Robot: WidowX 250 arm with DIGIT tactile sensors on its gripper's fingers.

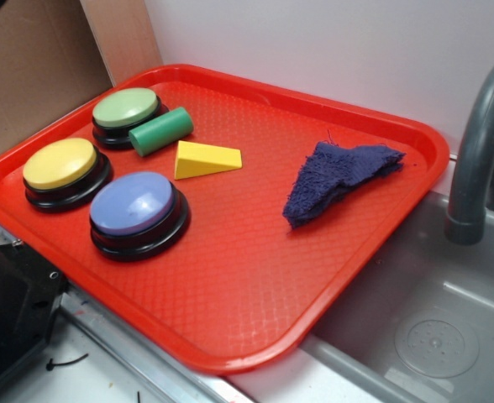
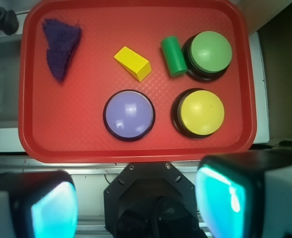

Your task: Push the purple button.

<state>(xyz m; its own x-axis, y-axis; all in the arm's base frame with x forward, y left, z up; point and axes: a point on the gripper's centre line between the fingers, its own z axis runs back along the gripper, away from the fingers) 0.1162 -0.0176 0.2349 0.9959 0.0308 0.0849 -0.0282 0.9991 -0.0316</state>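
The purple button point(image 1: 134, 204) has a periwinkle dome on a black round base and stands on the red tray point(image 1: 255, 260), near its front left. From the wrist view it lies ahead, just left of centre point(image 2: 129, 114). My gripper point(image 2: 136, 203) hangs high above the tray's point(image 2: 76, 124) near edge, over the black robot base point(image 2: 156, 203). It is open, its cyan pads point(image 2: 54, 210) wide apart with nothing between them. The exterior view does not show the gripper.
On the tray also sit a yellow button point(image 1: 60, 164), a green button point(image 1: 125, 108), a green cylinder point(image 1: 160, 132), a yellow wedge point(image 1: 206, 159) and a dark blue cloth point(image 1: 339, 178). A grey sink point(image 1: 432, 336) and faucet point(image 1: 478, 151) lie to the right.
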